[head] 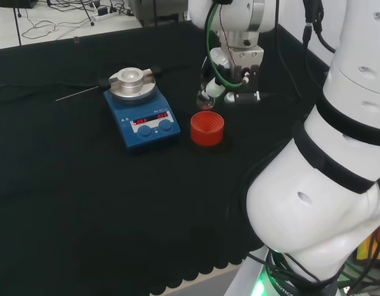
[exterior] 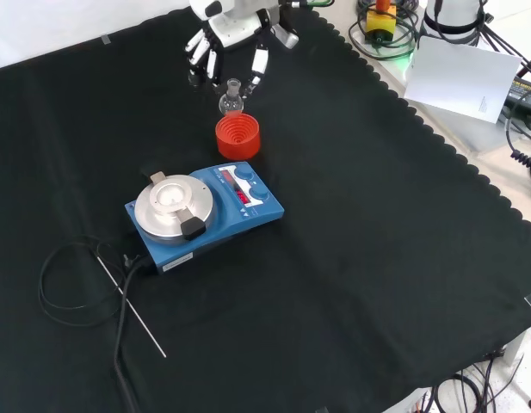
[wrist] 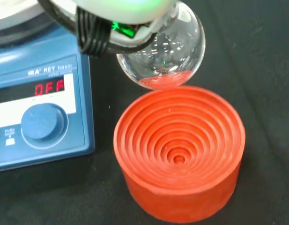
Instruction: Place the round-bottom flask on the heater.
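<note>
1. In the wrist view we see the flask (wrist: 170,56) closest to the hand (wrist: 111,18): its clear round bulb hangs right under the blurred white palm, upright, with a red glint in its lowest part.
2. In the front view our hand (exterior: 235,39) comes in from the top, with its fingers (exterior: 259,62) pointing down on either side of the flask's (exterior: 231,99) neck. They pinch the neck.
3. Just under the hand, the flask is in the air, above the red ribbed stand (wrist: 179,154). In the wrist view the bulb's lower edge overlaps the stand's rim, but the two are apart.
4. In the head view the hand (head: 230,74) is just beyond the stand (head: 207,128), and the flask (head: 209,98) shows as a pale glint below the fingers.
5. Next out from the hand is the heater (exterior: 205,215), a blue box with a round silver plate on top. In the front view it lies just below the stand (exterior: 237,136); in the head view the heater (head: 140,114) is to the stand's left. The two stand close but do not touch.
6. The heater's plate (exterior: 174,205) is bare apart from a silver holder with black tabs at two opposite edges.
7. Farthest from the hand, a thin metal rod (exterior: 132,299) and a looped black cable (exterior: 63,288) lie on the cloth (exterior: 377,258) past the heater.
</note>
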Robot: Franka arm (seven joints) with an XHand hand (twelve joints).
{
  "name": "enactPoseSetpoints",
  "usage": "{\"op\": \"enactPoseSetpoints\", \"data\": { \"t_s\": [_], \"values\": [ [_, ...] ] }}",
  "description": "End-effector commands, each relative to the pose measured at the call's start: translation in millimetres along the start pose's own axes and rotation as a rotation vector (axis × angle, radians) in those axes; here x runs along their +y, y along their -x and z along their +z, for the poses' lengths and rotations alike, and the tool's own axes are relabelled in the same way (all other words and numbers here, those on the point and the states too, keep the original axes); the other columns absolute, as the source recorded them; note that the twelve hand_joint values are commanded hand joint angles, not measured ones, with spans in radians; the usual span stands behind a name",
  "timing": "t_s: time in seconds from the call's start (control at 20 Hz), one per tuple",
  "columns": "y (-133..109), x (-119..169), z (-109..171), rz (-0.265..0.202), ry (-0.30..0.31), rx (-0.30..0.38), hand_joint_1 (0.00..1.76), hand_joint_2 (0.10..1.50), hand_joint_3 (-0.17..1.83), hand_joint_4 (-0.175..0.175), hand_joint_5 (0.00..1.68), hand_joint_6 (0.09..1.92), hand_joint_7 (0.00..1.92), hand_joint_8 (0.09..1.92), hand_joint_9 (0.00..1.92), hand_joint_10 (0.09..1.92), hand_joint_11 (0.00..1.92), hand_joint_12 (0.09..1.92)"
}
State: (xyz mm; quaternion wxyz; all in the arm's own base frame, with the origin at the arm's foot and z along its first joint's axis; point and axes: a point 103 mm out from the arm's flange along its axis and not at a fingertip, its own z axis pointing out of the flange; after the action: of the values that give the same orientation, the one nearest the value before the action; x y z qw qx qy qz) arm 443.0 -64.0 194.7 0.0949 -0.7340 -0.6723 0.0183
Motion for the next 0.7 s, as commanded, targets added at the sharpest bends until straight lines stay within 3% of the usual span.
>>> {"op": "enactPoseSetpoints", "data": {
  "t_s": [0.05,0.7],
  "values": [
    [-36,18,-58,-0.005,-0.049,-0.093,1.1,0.71,0.62,0.175,1.18,0.82,0.49,0.71,0.66,0.61,0.38,1.34],
    [-86,83,-97,-0.085,-0.022,-0.116,1.1,0.72,0.62,0.175,1.17,0.83,0.49,0.72,0.68,0.61,0.4,1.34]
  ]
}}
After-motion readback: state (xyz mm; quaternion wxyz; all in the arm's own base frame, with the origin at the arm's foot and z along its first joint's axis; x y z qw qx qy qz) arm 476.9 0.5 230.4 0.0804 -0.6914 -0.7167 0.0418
